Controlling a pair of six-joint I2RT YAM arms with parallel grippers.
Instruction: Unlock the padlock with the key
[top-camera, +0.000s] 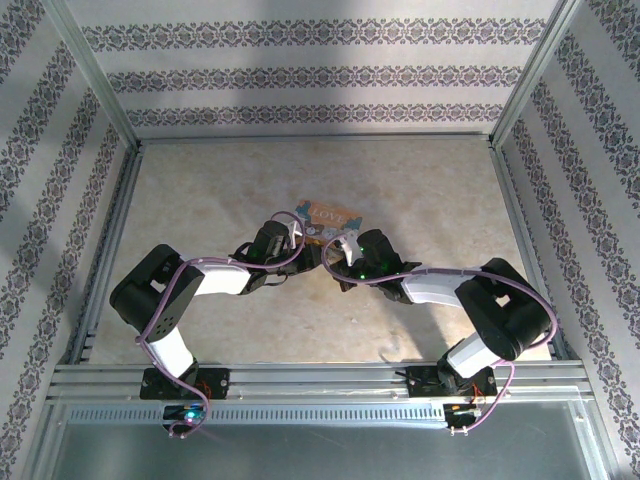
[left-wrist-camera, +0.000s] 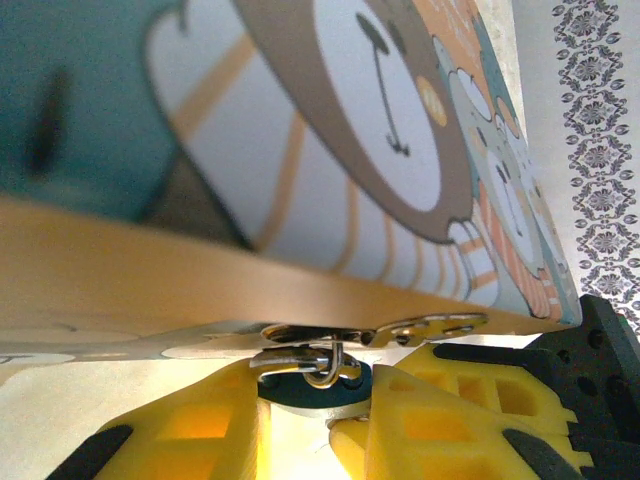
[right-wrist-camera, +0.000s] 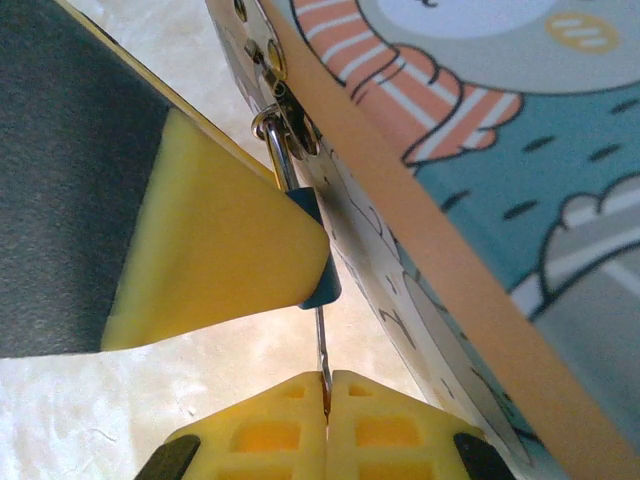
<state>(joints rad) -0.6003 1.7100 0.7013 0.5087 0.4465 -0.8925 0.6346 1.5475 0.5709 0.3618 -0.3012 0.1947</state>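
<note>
Key (right-wrist-camera: 321, 345) meets padlock (right-wrist-camera: 325, 285) at the box's (right-wrist-camera: 480, 200) hasp (right-wrist-camera: 298, 130)
The padlock, small, rigid and slick, hangs mid-frame in the right wrist view, pinched by the left gripper (left-wrist-camera: 315, 420); below it the right gripper (right-wrist-camera: 327, 400) is pressed together on the thin, likely bendable key.

The small padlock (right-wrist-camera: 320, 275), a teal-blue metal body under a silvery shackle, hangs just above the centre of the right wrist view. Its shackle is threaded through the silvery hasp (right-wrist-camera: 295, 125) on the edge of the cartoon-printed box (right-wrist-camera: 480, 200) and runs down into the body. In the left wrist view the padlock (left-wrist-camera: 300, 392) sits at lower centre, clasped from both sides by the left gripper (left-wrist-camera: 318, 415). The key (right-wrist-camera: 320, 345), a thin dark metal sliver, stands nearly upright just below the padlock, its upper tip meeting the body's underside and its lower end pinched in the right gripper (right-wrist-camera: 326, 390) at bottom centre.
</note>
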